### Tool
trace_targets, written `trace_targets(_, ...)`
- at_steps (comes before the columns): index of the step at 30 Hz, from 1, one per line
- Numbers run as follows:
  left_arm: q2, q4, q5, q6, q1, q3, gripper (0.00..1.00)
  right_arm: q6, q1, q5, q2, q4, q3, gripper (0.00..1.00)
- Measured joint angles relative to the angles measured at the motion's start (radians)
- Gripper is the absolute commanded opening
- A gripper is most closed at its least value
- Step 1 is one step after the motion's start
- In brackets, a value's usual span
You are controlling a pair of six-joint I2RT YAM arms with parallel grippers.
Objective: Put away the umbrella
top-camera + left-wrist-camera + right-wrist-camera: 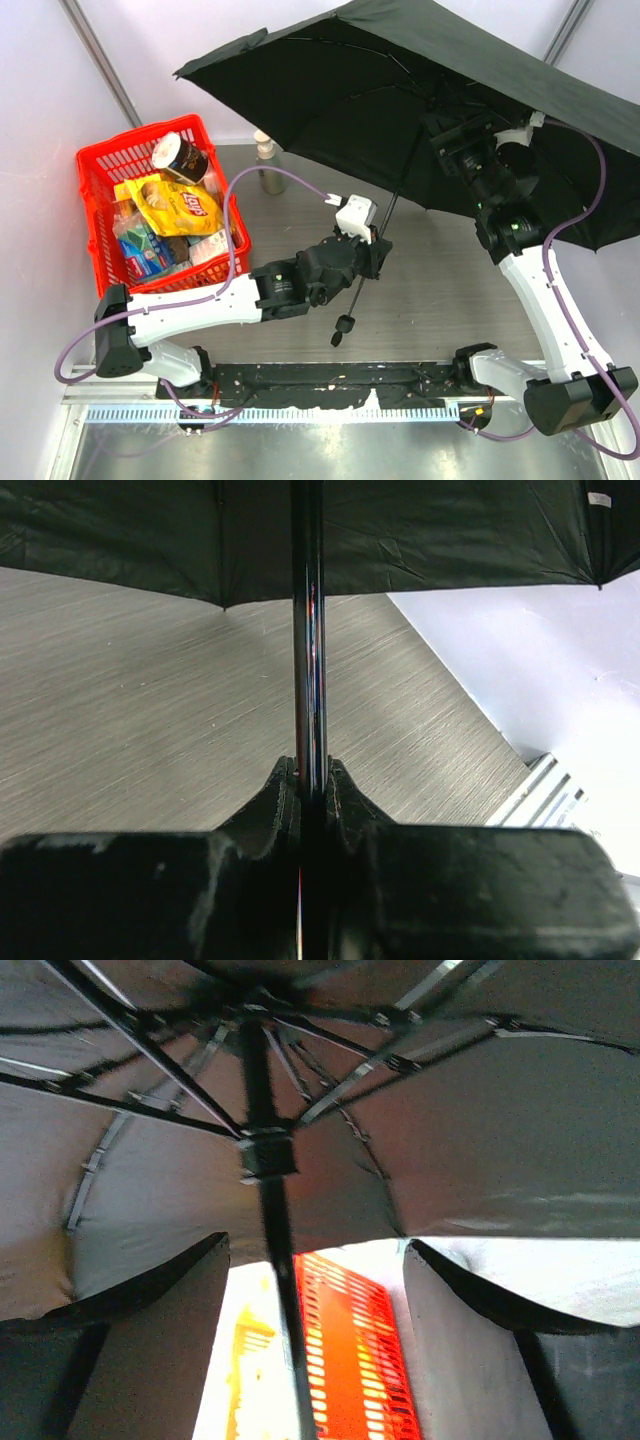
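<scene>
The umbrella is open, its dark canopy spread over the back right of the table. Its thin shaft slants down to a small handle with a wrist loop. My left gripper is shut on the shaft, which stands straight up between the fingers in the left wrist view. My right gripper is open under the canopy. In the right wrist view the shaft runs between the spread fingers, not touched, with the runner and ribs above.
A red basket full of snack packs and a cup stands at the back left. A small bottle stands to the right of it by the canopy edge. White walls enclose the table on three sides.
</scene>
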Motion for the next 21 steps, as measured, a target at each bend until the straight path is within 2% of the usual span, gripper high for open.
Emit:
trace_targets(6, 0.0, 0.0, -0.001, 0.008, -0.003, 0.0, 0.0, 0.074, 0.0, 0.013, 0.018, 0.128, 0.006, 0.72)
trace_targets(15, 0.006, 0.003, -0.005, 0.01, -0.005, 0.0, 0.0, 0.109, 0.0, 0.09, 0.079, 0.167, 0.04, 0.54)
trace_targets(21, 0.006, 0.013, -0.019, 0.008, -0.006, 0.0, 0.0, 0.109, 0.006, 0.09, 0.119, 0.163, 0.075, 0.54)
